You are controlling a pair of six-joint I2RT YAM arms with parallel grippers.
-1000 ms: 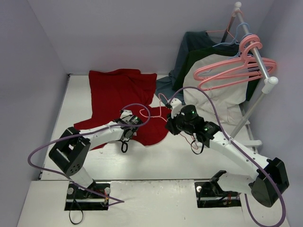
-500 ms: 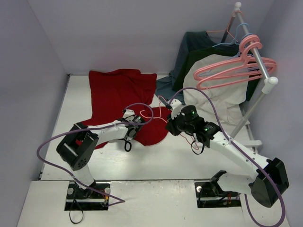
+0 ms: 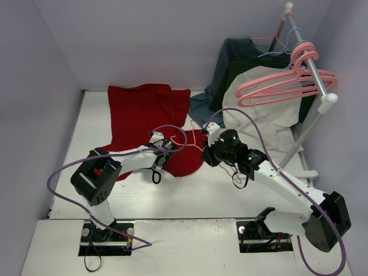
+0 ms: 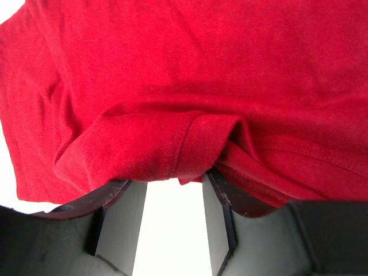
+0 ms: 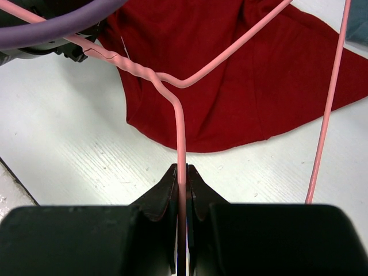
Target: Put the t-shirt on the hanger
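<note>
Right jaws, shut hard on the wire of the hanger (image 5: pixel 180 132) just below its twisted neck. The clamp there probably gives a rigid hold, so that the frame juts out level over the near hem of the t-shirt (image 3: pixel 144 112) and one shoulder can be steered into the cloth. Left jaws, about half open, white surface (image 3: pixel 190 195) showing between them. The ribbed collar (image 4: pixel 210 144) is bunched over their tips, and no pinch on it is visible. They are placed, it seems, to lift or spread the neck opening for the wire. The t-shirt lies spread from the far-left corner of the surface toward its middle, where both jaws meet at its near end, and it is not yet on the hanger. By the far-right corner stands a rail (image 3: pixel 313 66) carrying spare pink hangers (image 3: pixel 282 86) and three other garments (image 3: pixel 264 109).
</note>
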